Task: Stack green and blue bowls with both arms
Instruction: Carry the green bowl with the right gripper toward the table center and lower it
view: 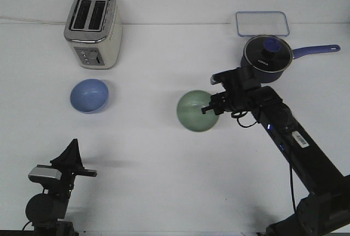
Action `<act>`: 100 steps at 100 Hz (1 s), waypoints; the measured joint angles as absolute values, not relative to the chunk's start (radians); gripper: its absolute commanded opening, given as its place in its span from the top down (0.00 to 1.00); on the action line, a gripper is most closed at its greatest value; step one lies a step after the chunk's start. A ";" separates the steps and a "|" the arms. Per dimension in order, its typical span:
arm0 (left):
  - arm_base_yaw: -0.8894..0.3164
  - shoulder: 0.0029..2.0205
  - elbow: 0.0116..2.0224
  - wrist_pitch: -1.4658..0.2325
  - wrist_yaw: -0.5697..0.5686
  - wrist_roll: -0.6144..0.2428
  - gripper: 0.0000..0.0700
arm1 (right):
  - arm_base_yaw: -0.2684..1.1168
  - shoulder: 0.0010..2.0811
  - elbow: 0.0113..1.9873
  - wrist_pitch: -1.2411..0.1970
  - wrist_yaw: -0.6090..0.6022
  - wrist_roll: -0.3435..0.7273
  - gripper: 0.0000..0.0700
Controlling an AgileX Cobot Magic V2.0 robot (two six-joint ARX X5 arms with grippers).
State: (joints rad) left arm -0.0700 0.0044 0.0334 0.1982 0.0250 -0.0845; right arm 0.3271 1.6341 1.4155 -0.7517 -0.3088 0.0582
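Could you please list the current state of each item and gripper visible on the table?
green bowl: upright, right gripper at its rim
blue bowl: upright, empty, untouched
left gripper: away from both bowls
saucepan: lid on
toaster: slots empty
clear container: appears empty

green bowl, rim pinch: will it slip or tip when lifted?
The green bowl looks smooth and rigid, so a pinch by the right gripper at its rim may slip. Held by one side only, it would likely tilt. It looks small and thin-walled, probably light.
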 measured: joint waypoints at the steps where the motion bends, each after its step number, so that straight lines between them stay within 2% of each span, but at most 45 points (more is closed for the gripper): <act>1: -0.070 0.004 0.033 0.198 0.025 -0.084 0.99 | 0.335 1.634 1.415 -0.749 -0.309 0.060 1.00; 36: -0.070 0.004 0.033 0.198 0.025 -0.084 0.99 | 0.480 1.765 1.415 -0.719 -0.307 0.099 1.00; 62: -0.070 0.004 0.033 0.198 0.025 -0.084 0.99 | 0.505 1.849 1.415 -0.706 -0.306 0.105 1.00; 100: -0.070 0.004 0.033 0.198 0.025 -0.084 0.99 | 0.516 1.855 1.414 -0.695 -0.297 0.106 1.00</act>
